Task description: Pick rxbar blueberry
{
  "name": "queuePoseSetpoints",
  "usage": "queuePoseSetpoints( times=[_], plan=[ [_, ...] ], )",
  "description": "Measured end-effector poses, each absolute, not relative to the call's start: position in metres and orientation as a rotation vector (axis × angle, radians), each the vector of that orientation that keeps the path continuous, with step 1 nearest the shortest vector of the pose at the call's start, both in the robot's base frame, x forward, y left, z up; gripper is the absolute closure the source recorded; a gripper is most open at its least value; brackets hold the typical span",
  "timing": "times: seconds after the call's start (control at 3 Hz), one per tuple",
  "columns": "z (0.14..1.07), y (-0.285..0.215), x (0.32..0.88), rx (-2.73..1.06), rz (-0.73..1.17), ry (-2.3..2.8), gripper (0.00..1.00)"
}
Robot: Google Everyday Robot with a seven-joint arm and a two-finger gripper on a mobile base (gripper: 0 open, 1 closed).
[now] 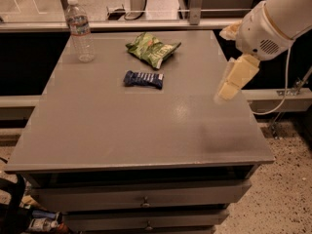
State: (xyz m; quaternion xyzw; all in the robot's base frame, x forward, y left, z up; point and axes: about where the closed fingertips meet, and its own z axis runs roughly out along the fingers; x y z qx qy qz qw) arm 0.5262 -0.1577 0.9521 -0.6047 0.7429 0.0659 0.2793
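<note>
The rxbar blueberry (143, 79) is a small flat dark blue bar with white lettering. It lies on the grey table (122, 135), a little back from the middle. My gripper (226, 91) hangs from the white arm at the right, above the table's right side. It is well to the right of the bar, apart from it, and holds nothing that I can see.
A crinkled green chip bag (152, 49) lies just behind the bar. A clear water bottle (80, 30) stands at the back left corner. A rail and glass run behind the table. Drawers sit under its front edge, and speckled floor is at the right.
</note>
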Motion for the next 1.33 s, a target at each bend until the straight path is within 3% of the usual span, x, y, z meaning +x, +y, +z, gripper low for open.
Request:
queuePoseSetpoints(
  times=[0.67,1.33],
  plan=[
    [0.904,-0.079,0.599,-1.550,0.450,1.814,0.00],
    [0.886,-0.056,0.613,-1.541,0.532,1.794,0.00]
  ],
)
